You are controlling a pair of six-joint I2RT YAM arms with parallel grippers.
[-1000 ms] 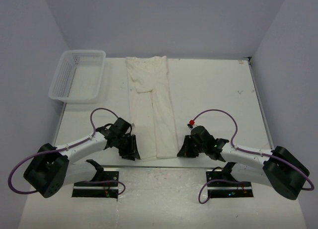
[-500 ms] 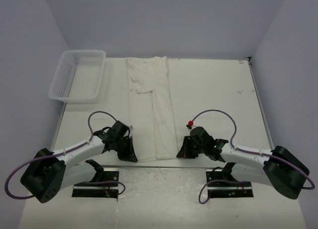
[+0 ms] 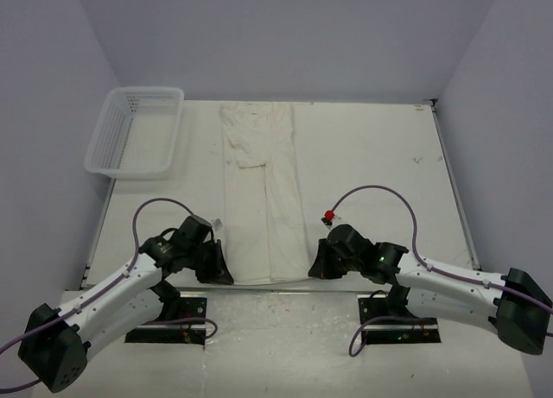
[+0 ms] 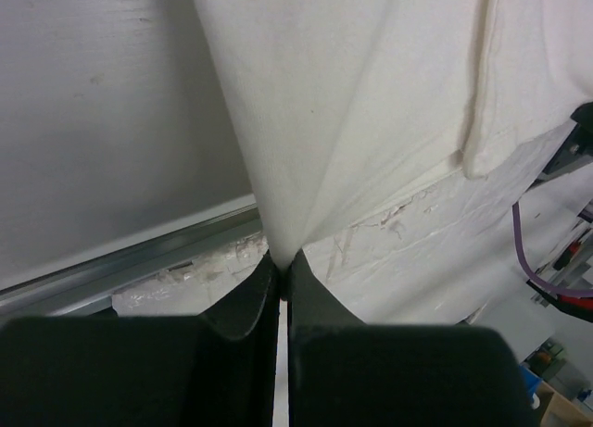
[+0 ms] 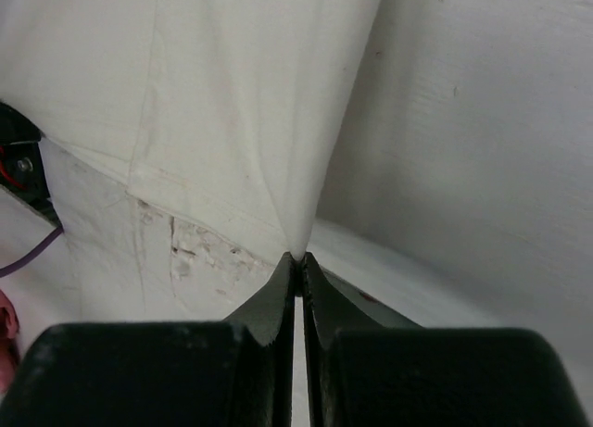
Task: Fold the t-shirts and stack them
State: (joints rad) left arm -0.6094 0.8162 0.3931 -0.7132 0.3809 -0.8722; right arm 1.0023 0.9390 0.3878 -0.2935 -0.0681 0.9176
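Observation:
A cream t-shirt (image 3: 262, 186), folded lengthwise into a long strip, lies down the middle of the table from the back edge to the near edge. My left gripper (image 3: 226, 275) is shut on its near left corner; the cloth (image 4: 371, 103) pulls up into the jaws (image 4: 280, 260). My right gripper (image 3: 314, 268) is shut on the near right corner; the cloth (image 5: 222, 103) runs taut into the jaws (image 5: 298, 257). Both corners are held at the table's near edge.
A white mesh basket (image 3: 136, 131) stands at the back left of the table. The table's metal front rail (image 4: 120, 260) runs just below the shirt's hem. Walls close in on three sides.
Both grippers have risen a little at the near edge with the shirt's corners in them. The shirt has slid a little nearer.

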